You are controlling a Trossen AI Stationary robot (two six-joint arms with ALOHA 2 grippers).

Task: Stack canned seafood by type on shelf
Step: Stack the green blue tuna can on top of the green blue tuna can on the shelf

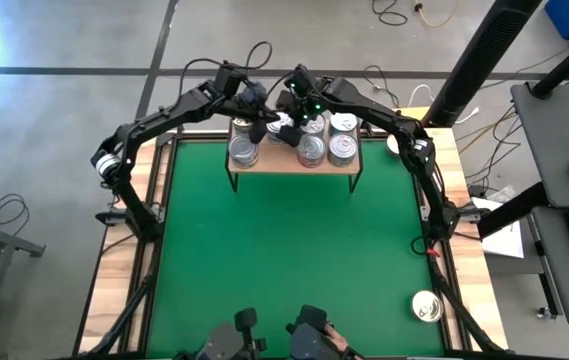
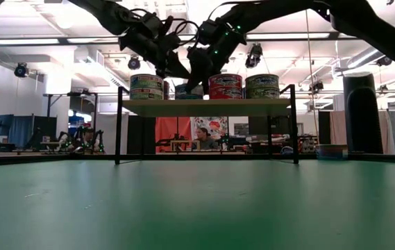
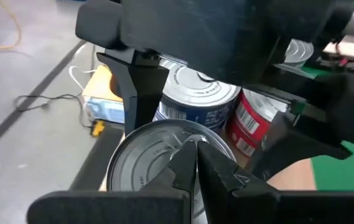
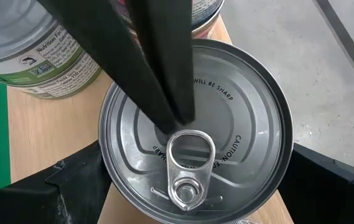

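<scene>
Canned seafood is sitting in stacks on the shelf [image 1: 294,167], the small wooden board on black legs standing at the far edge of the green table [image 1: 284,260]. In the low view, a greenish stack [image 2: 146,87] is standing at one end, a blue can [image 2: 187,92] is showing between the two grippers, and a red stack [image 2: 225,86] and a green stack [image 2: 262,86] are following along the board. One more tin [image 1: 426,306] is lying alone on the green table top near its right edge, well apart from the shelf.

Both arms are reaching over the shelf from opposite sides. The left gripper [image 3: 195,163] is hanging with its fingers pressed fully together, their tips resting on or just above the silver lid of a can [image 3: 145,158]; it is gripping nothing. Beyond it, a blue-sided can [image 3: 195,99] and a red-sided can [image 3: 254,121] are standing side by side.

The right gripper [image 1: 299,108] is holding its fingers spread wide, one on each side of a silver can [image 4: 239,124] whose pull tab [image 4: 189,165] is facing up; whether the pads are touching the can's wall cannot be told. The left arm's closed fingers [image 4: 158,81] are crossing over this lid, ending just beside the tab. A green-labelled can [image 4: 46,56] is standing next to it on the board.
</scene>
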